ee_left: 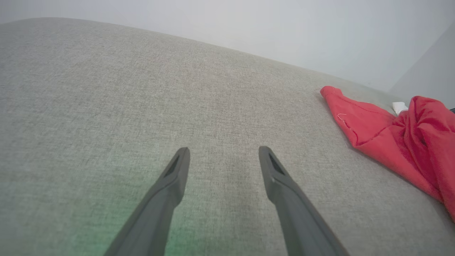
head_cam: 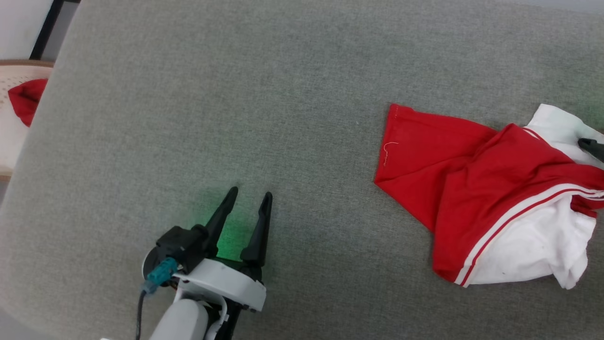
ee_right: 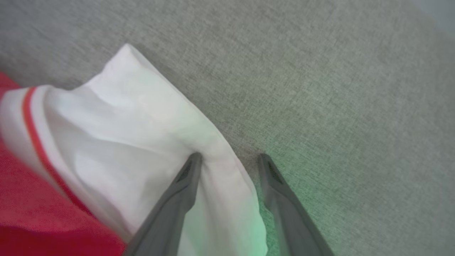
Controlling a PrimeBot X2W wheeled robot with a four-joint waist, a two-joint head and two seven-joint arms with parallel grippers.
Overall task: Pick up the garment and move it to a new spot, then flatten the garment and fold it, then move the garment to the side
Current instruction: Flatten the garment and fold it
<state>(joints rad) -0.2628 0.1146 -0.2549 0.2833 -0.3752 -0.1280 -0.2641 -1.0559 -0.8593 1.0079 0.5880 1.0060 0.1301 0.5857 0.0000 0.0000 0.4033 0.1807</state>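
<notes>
One splayed right claw [ee_right: 230, 155] astride garment [ee_right: 106, 135]

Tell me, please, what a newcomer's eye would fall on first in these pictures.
The crumpled red and white garment stands out at the right of the grey fabric surface. The right hand, open, straddles the edge of its white sleeve. The left hand, also open, is over bare fabric at lower left.

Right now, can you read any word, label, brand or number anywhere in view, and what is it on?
No text can be read.
Loose pale thread near the hem of the red and white shirt: not lettering or a logo.
Grey fabric surface: no writing.
</notes>
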